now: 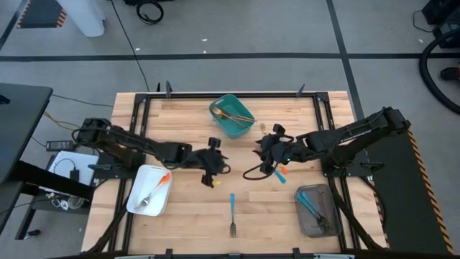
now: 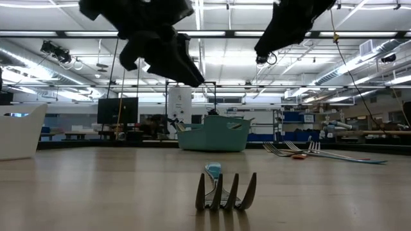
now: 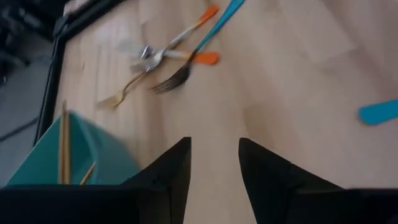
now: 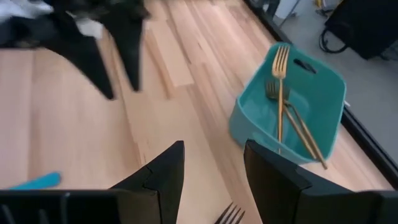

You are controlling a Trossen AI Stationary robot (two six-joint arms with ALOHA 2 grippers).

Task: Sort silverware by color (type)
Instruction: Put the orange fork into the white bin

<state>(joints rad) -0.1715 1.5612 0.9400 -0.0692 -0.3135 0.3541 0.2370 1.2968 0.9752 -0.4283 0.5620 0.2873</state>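
Left gripper (image 1: pixel 213 170) hung above mid-worktop, fingers (image 3: pixel 171 171) parted with bare wood in the gap, nothing held. Right gripper (image 1: pixel 269 156) hovered just right of centre, fingers (image 4: pixel 163 169) also apart and empty.

Directly under the right gripper lay a small loose cluster of thin forks with orange, blue and gold handles (image 3: pixel 168 56), overlapping, on the wood. A lone blue-handled fork (image 1: pixel 233 213) sat near the front edge, centre, tines toward the front edge, clear of everything else.

Sorted so far:
- teal plastic bin (image 1: pixel 224 123) at the rear edge, centre: gold forks (image 4: pixel 280 93) inside
- white tray (image 1: pixel 141 203) toward the front-left corner: orange-handled fork (image 1: pixel 154 191)
- grey tray (image 1: pixel 312 223) toward the front-right corner: blue-handled utensils (image 1: pixel 308 203)

Handling, my read: these pieces looked light, stiff and thin, lying flat, so the fingers would have little height to bite on. Smooth metal and glossy handles were likely slippery. Best hold was probably across the coloured handle at mid-length, fingers straddling it crosswise. The crossed forks in the cluster risked dragging a neighbour along; the outermost one looked the safer first pick. The lone blue fork looked the easiest take.
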